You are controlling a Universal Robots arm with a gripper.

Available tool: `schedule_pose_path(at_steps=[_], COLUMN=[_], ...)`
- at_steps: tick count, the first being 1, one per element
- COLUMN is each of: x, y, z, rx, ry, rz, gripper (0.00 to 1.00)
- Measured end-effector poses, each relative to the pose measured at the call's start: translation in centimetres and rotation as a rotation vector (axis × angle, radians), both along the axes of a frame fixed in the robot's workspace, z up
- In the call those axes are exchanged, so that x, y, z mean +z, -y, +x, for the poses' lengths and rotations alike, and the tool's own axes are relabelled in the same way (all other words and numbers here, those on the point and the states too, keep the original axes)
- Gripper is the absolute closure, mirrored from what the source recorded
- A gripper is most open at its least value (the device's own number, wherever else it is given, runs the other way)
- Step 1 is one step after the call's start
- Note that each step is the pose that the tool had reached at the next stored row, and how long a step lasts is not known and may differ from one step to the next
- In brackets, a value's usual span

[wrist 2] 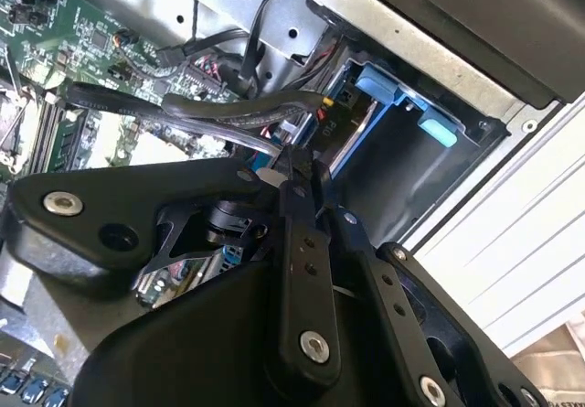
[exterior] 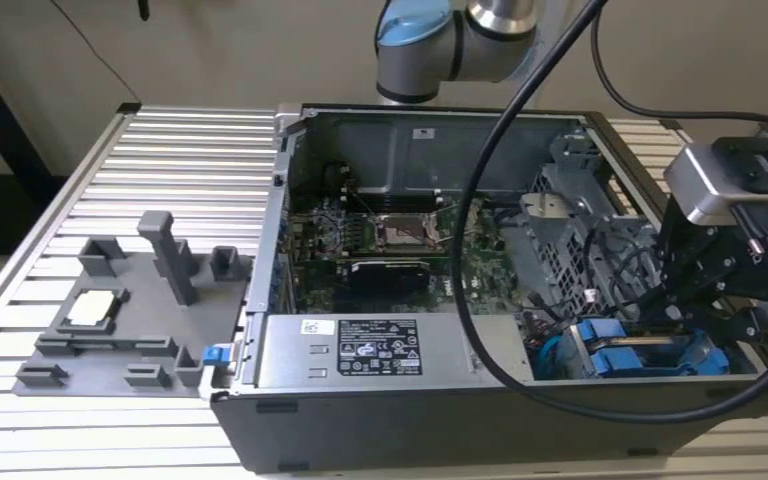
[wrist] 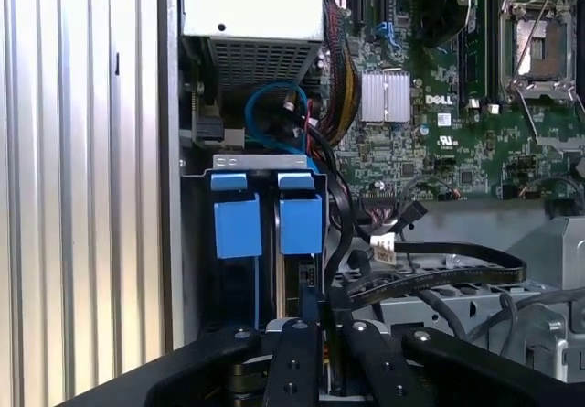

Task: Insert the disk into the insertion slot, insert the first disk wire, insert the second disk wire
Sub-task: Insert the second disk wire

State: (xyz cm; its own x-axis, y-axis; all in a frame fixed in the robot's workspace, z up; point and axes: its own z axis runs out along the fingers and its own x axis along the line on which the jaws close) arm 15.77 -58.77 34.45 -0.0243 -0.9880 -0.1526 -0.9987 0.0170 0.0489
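The disk [wrist: 294, 277] sits in the insertion slot [wrist: 245, 162] of the open computer case, clipped in its blue carrier [wrist: 300, 220]; a second blue carrier [wrist: 238, 226] stands beside it. In the exterior view the blue carriers [exterior: 631, 357] lie at the case's right front corner, with my gripper [exterior: 674, 308] just above them. In both wrist views my gripper [wrist: 329, 323] [wrist 2: 302, 174] has its fingers [wrist 2: 297, 242] drawn close together at the disk's connector end, shut on a black disk wire [wrist: 335, 270]. Another flat black wire [wrist: 439, 274] with a white tag crosses nearby.
A grey power-supply box [exterior: 377, 350] with a white sticker lies along the case front. The motherboard [exterior: 398, 240] fills the case's middle, and a metal drive cage [exterior: 584, 220] stands on the exterior view's right. A grey fixture [exterior: 117, 320] with posts rests on the slatted table [exterior: 197, 150].
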Motion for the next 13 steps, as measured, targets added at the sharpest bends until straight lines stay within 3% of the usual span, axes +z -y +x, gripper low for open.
schedule_pose_path(at_steps=[13], x=[-0.43], y=[0.0], z=[0.07], rx=[-0.026], ry=[0.0], rz=[-0.0012], gripper=[0.84])
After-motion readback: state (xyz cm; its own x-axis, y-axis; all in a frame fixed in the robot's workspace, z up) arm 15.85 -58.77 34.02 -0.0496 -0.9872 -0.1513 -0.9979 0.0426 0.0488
